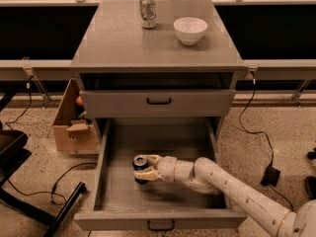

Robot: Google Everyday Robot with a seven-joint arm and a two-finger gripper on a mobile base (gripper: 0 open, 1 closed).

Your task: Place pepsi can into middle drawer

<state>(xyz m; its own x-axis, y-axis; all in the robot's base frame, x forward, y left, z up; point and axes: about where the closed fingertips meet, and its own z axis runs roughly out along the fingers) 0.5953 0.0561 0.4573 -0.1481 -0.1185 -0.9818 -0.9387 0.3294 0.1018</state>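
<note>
The middle drawer (118,191) is pulled wide open below the cabinet, with a flat grey inside and a small black handle on its front. The pepsi can (139,162), dark blue with a silver top, stands upright inside the drawer, left of centre. My gripper (144,168) reaches in from the lower right on a white arm, and its pale fingers (148,174) are opening around the can low over the drawer floor.
On the cabinet top stand a pale silvery-green can (147,11) and a white bowl (190,30). The upper drawer front (158,102) is closed. A cardboard box (74,127) sits on the floor to the left, with cables and a black chair base (29,181) nearby.
</note>
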